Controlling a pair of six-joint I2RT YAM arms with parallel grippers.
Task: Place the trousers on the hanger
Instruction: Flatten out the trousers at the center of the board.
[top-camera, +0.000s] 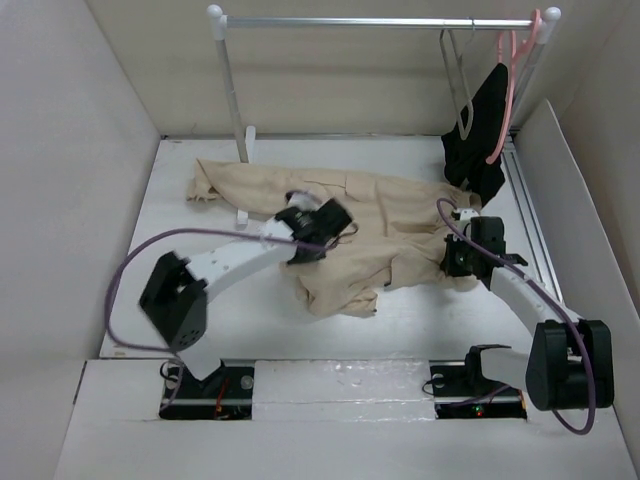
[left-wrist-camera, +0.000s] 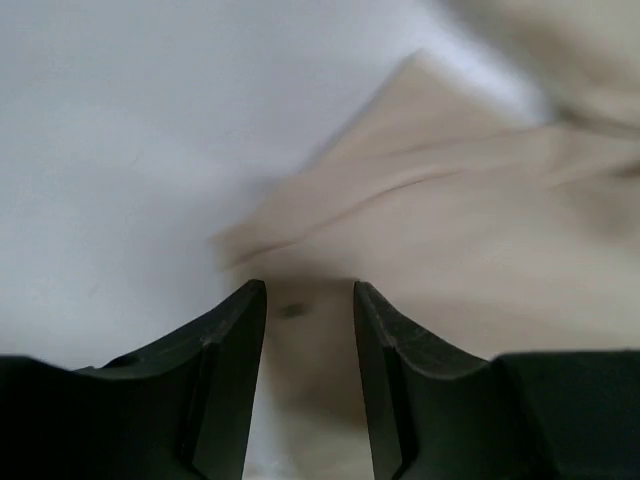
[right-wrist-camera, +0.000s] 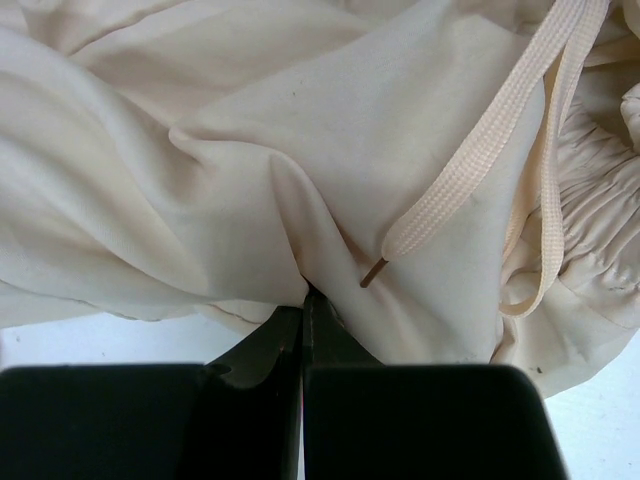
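The beige trousers (top-camera: 385, 225) lie crumpled across the middle of the table. My left gripper (top-camera: 330, 222) hovers over their middle; in the left wrist view it (left-wrist-camera: 308, 295) is open, with trouser cloth (left-wrist-camera: 460, 240) below and between the fingers. My right gripper (top-camera: 449, 262) is at the trousers' right end; in the right wrist view it (right-wrist-camera: 303, 295) is shut on a fold of the trousers (right-wrist-camera: 250, 170) near the drawstring (right-wrist-camera: 470, 160). The grey wire hanger (top-camera: 460, 90) hangs on the rail at the back right.
A clothes rail (top-camera: 380, 22) spans the back, its left post (top-camera: 232, 100) standing by the trousers' left leg. A pink hanger (top-camera: 507, 95) with a black garment (top-camera: 482, 140) hangs next to the wire hanger. White walls close in both sides.
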